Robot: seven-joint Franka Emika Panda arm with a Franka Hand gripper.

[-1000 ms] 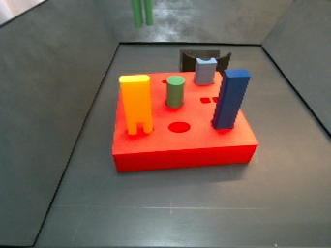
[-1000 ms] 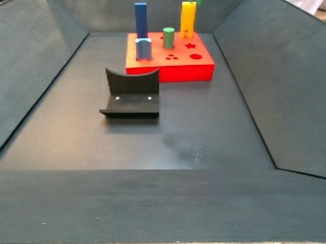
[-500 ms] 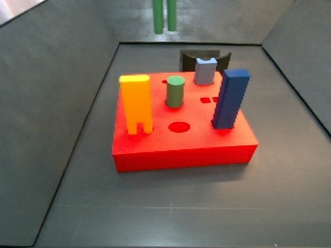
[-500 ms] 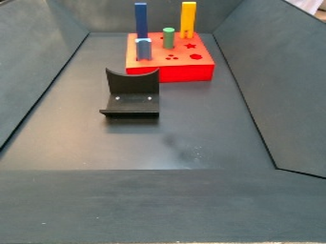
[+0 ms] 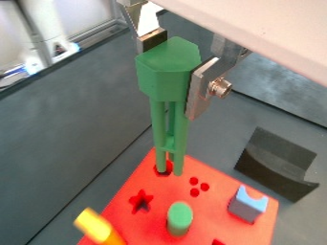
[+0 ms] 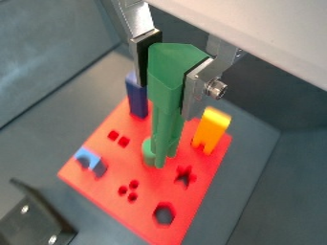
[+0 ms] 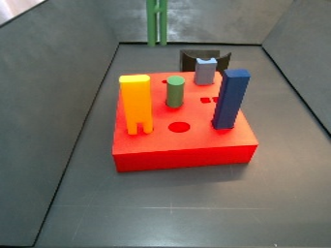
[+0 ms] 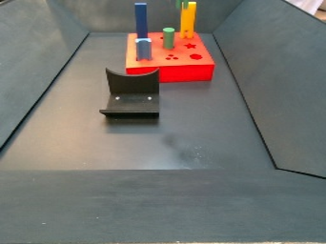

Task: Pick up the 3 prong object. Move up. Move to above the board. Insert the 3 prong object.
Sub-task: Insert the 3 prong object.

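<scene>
My gripper (image 5: 177,69) is shut on the blocky head of the 3 prong object (image 5: 166,120), a tall green piece held upright with its prongs pointing down. It also shows in a wrist view (image 6: 166,105), between the fingers (image 6: 143,59). The prong tips hang above the board (image 5: 215,203), a red slab with holes, near three small holes. In a side view only the prongs (image 7: 157,21) show, high above and beyond the board (image 7: 181,145). The gripper itself is out of both side views.
On the board stand an orange block (image 7: 135,105), a short green cylinder (image 7: 175,92), a tall blue block (image 7: 230,97) and a grey-blue piece (image 7: 206,70). The fixture (image 8: 132,95) stands on the floor beside the board. Dark walls enclose the floor.
In the side view the green prongs have shifted right along the top edge and hang lower, showing more length. The pieces on the board have not moved.
</scene>
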